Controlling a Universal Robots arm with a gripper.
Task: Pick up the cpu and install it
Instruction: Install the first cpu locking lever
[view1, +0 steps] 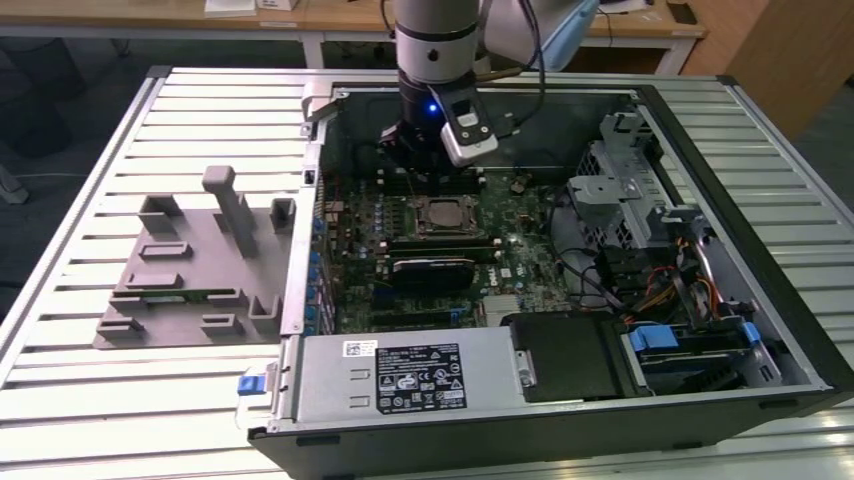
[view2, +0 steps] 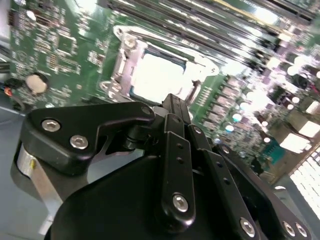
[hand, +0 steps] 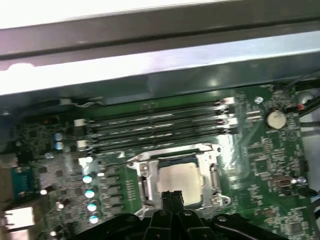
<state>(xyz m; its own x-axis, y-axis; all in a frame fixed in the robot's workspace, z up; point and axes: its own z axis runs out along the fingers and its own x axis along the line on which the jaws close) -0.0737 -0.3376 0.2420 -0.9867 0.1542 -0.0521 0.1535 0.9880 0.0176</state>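
Silver-topped, the cpu (hand: 181, 179) sits flat in its socket (hand: 212, 176) on the motherboard (hand: 265, 165). The gripper (hand: 172, 196) hangs at its 6 o'clock edge, fingers pressed together, holding nothing.

In the second wrist view, the cpu (view2: 159, 76) is lying flat inside the socket frame (view2: 123, 60) on the green motherboard (view2: 65, 45), its pale metal top glaring under the light. The gripper (view2: 172, 102) is hanging just in front of the chip, its black fingers (view2: 176, 150) pressing together with no gap between them and carrying nothing. Long memory slots (view2: 200, 20) are running past the socket's far side, and a round coin cell (view2: 36, 83) is sitting near the board's edge
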